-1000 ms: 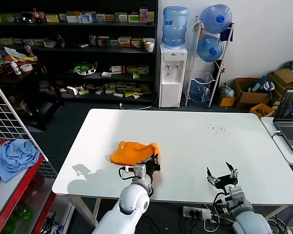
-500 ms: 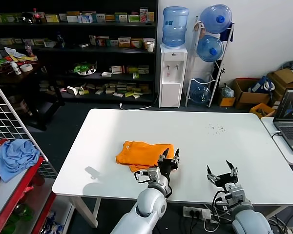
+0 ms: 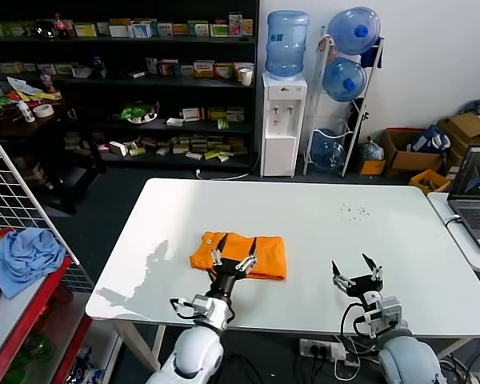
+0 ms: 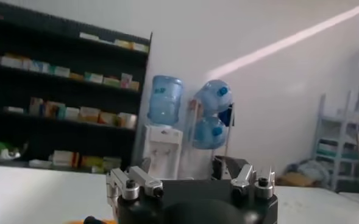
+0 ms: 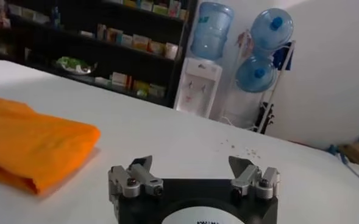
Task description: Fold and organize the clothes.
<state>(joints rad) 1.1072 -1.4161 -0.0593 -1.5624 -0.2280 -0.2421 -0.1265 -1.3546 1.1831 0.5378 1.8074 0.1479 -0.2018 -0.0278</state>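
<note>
The left tool (image 3: 231, 261) hovers over the near edge of the orange T-shirt (image 3: 260, 254), its fingers spread wide and holding nothing; in the left wrist view the same spread tips (image 4: 191, 182) frame only the room beyond, with no cloth between them. The right tool (image 3: 357, 278) waits near the front edge of the tabletop (image 3: 368, 232), right of the shirt and well apart from it, its fingers likewise spread and empty (its own wrist view shows open tips (image 5: 193, 176) with bare white surface ahead).

The shirt lies a little left of the middle of the tabletop, toward the front edge, well in from every corner. It looks already folded into a compact, roughly rectangular packet, with layered thickness visible at the rounded folded edge in the right wrist view (image 5: 27, 143). The top surface is mostly smooth, with a slight lump at the left end; no lettering shows from here.

The chief risk, as I judge it, lies with the left tool's spread tips if they come back down to the fabric: a fingertip dragging through the top layer could snag the soft cotton and pull the fold open or skew the packet. A further tidy or a shift of the packet would carry a second hazard, since pinching only the upper layer would let the lower layers slide out and unfold.
</note>
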